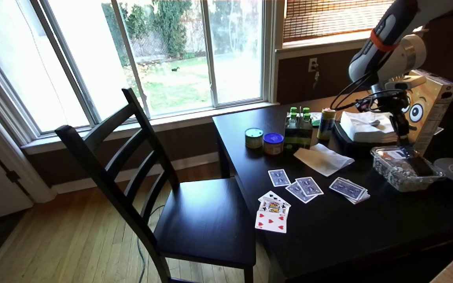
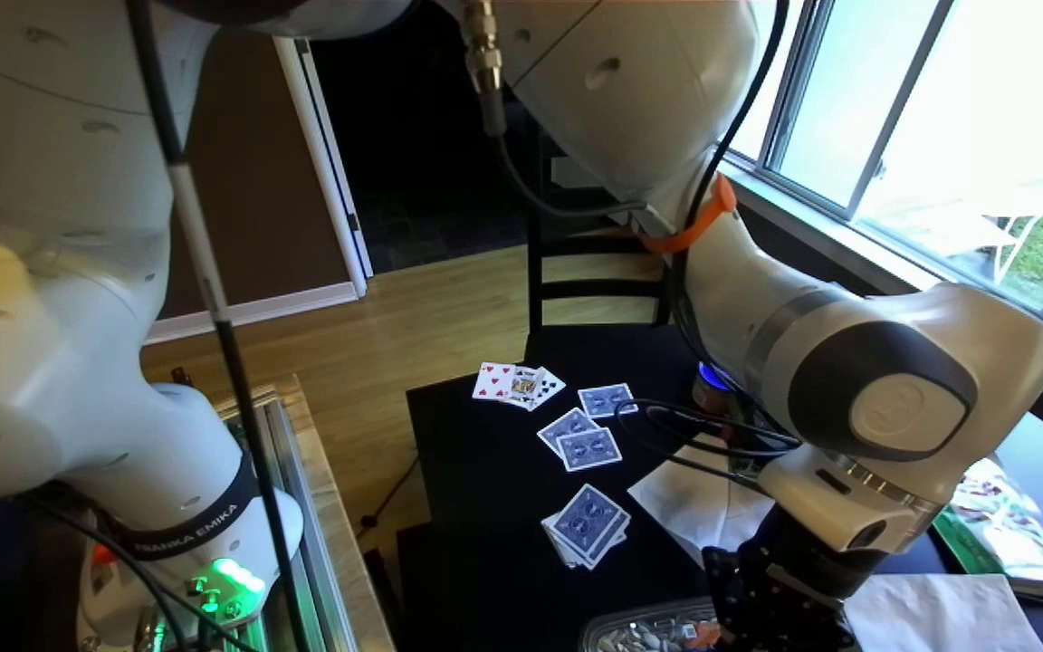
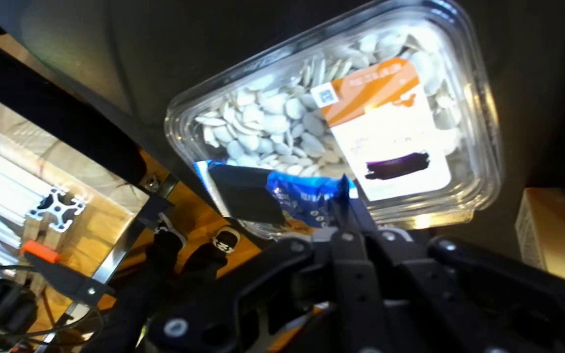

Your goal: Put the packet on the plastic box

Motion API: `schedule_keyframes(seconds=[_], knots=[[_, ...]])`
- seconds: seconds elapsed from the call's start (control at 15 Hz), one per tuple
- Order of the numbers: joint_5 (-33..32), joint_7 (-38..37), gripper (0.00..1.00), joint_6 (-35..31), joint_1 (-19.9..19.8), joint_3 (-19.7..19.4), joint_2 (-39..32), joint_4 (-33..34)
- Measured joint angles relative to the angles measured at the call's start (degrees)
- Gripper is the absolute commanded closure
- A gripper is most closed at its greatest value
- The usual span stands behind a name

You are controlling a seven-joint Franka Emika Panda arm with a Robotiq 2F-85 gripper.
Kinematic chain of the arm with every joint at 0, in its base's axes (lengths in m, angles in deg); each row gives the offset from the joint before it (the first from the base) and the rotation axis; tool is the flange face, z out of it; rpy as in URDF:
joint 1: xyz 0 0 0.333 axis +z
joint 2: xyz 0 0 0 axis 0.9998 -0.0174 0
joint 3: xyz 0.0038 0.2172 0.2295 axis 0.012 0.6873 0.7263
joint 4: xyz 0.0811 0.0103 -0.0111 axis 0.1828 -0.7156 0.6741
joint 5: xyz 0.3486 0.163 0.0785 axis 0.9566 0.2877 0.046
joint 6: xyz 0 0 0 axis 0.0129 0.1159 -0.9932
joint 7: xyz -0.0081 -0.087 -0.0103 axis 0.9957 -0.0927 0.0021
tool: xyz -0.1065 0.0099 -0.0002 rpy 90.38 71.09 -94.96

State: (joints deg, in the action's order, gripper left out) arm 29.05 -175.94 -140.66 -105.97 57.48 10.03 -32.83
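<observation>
You have rectangular, blue-backed playing cards and a round, blue-lidded container on the black desk, with a black slat-backed chair beside it.

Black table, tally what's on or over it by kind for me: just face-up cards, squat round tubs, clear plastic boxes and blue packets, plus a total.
Face-up cards: 3 showing
Squat round tubs: 2, the green-lidded tub and the blue-lidded tub
Clear plastic box: 1
Blue packet: 1
Total: 7
</observation>
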Motion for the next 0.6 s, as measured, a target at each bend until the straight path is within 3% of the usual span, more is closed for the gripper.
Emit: schedule_keyframes(seconds=[0.07,0.27,0.6], knots=[[-0.10,-0.04,0.73,-1.85,0.11,-0.30,-0.60,0.01],[-0.48,-0.04,0.54,-6.72,0.75,-1.20,-1.81,-0.02],[-0.83,5.94,0.18,-14.55,3.64,-0.90,2.54,-3.03]])
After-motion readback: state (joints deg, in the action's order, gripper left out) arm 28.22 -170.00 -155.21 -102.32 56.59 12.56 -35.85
